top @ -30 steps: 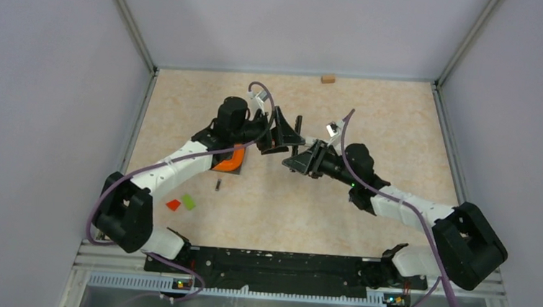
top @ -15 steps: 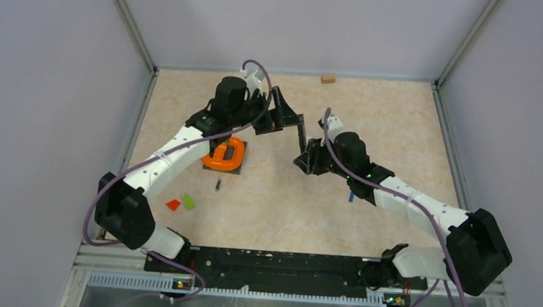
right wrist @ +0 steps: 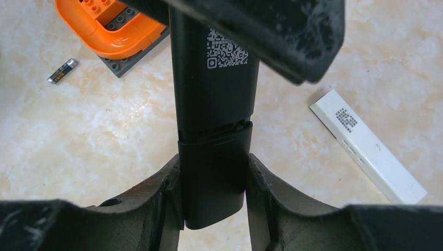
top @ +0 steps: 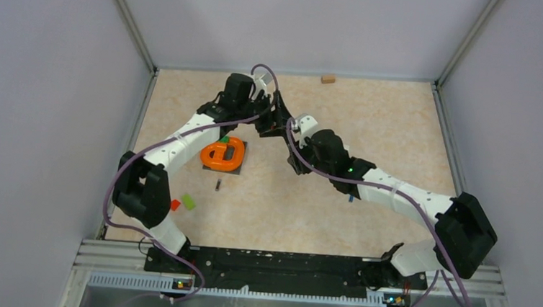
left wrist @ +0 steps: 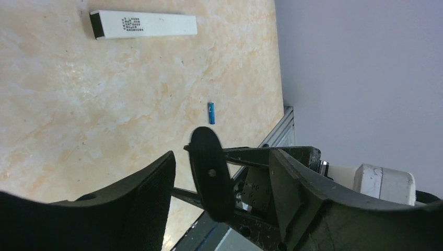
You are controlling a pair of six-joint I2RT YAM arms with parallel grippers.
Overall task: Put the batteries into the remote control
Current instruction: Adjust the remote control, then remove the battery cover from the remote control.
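Observation:
A black remote control (right wrist: 214, 104) with a QR code is clamped by its lower end between my right gripper's (right wrist: 214, 172) jaws, above the table. My left gripper (left wrist: 222, 157) is open. Its jaws stand on either side of the remote's other end (left wrist: 210, 180), with gaps showing. In the top view the two grippers meet at the table's far middle (top: 285, 129). A dark battery (right wrist: 62, 70) lies by the orange piece, also seen in the top view (top: 218, 185). A blue battery (left wrist: 211, 113) lies on the table, partly under my right arm in the top view (top: 351, 197). Other batteries are out of view.
A white remote (right wrist: 365, 146) lies flat on the table, also in the left wrist view (left wrist: 143, 24). An orange ring (top: 224, 154) sits on a grey plate. Red (top: 174, 204) and green (top: 189, 200) blocks lie at the left. A brown block (top: 327, 78) is at the far edge.
My right gripper has turned with the black remote, close to my left gripper. My left arm has swung so that its jaws now straddle the remote's other end.

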